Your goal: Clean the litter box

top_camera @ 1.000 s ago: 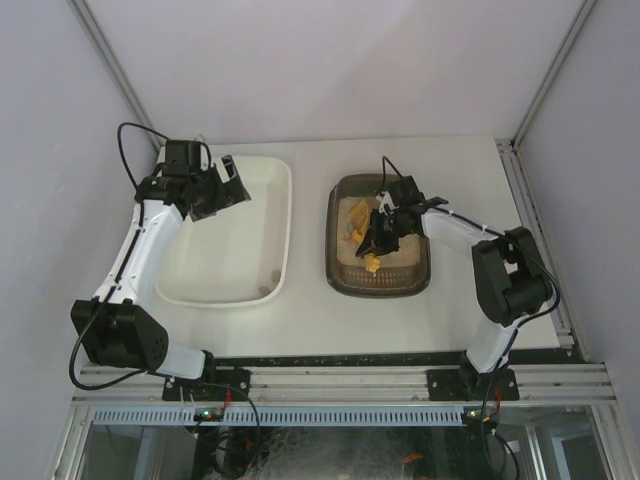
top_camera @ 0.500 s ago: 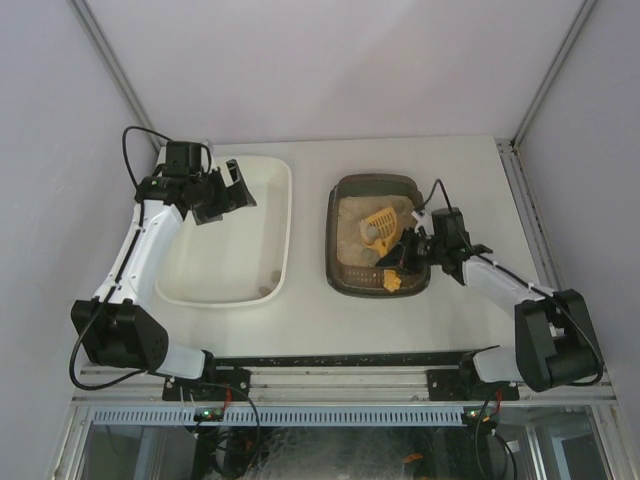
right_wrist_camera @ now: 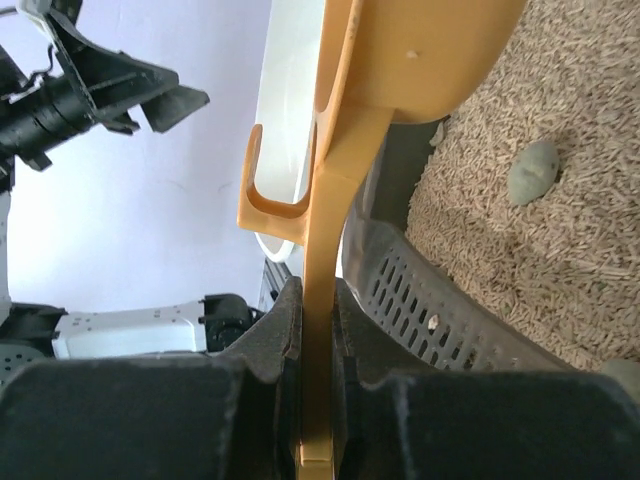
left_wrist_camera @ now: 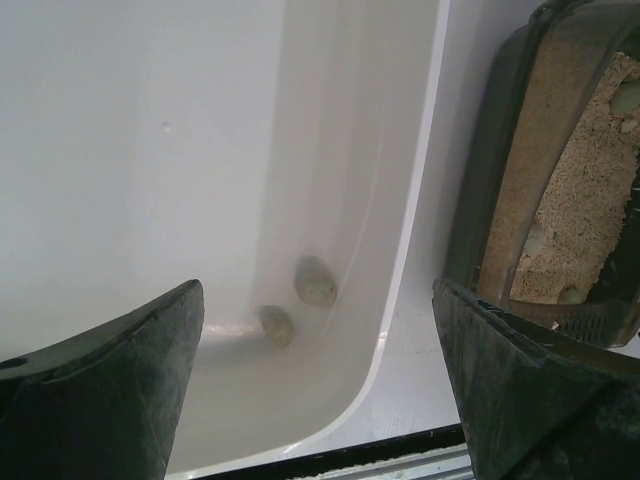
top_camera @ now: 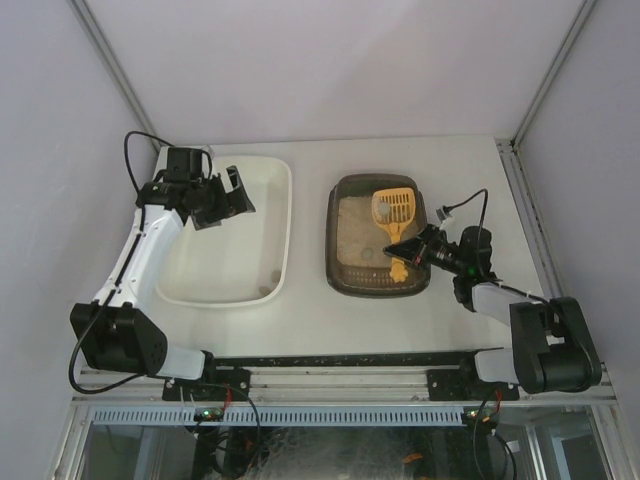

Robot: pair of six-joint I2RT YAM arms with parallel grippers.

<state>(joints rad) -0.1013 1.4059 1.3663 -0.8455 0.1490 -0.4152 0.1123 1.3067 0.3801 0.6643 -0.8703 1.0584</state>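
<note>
A large white rectangular plastic tub [top_camera: 235,250] lies on the pale surface [top_camera: 470,180]. The dark grey-brown rectangular plastic litter box [top_camera: 333,245], filled with beige sandy litter, sits just beside the tub at its 3 o'clock, with a strip of surface between them. Two grey-green lumps [left_wrist_camera: 315,282] rest in the tub's 5 o'clock corner.

The left hand [top_camera: 232,192] hangs over the tub's 11 o'clock corner, jaws spread wide and gripping nothing, well apart from the litter box. The right hand [top_camera: 405,250] sits over the box's 5 o'clock part, pinched tight on the flat handle of a yellow plastic slotted scoop [top_camera: 392,207]. The scoop's head reaches toward the box's 1 o'clock corner. Several grey-green lumps lie on the litter near the scoop head, beside a perforated grey wall [right_wrist_camera: 420,290].

Whether the scoop touches the litter, or carries anything, cannot be told. The left wrist view cuts the box off at its edge.
</note>
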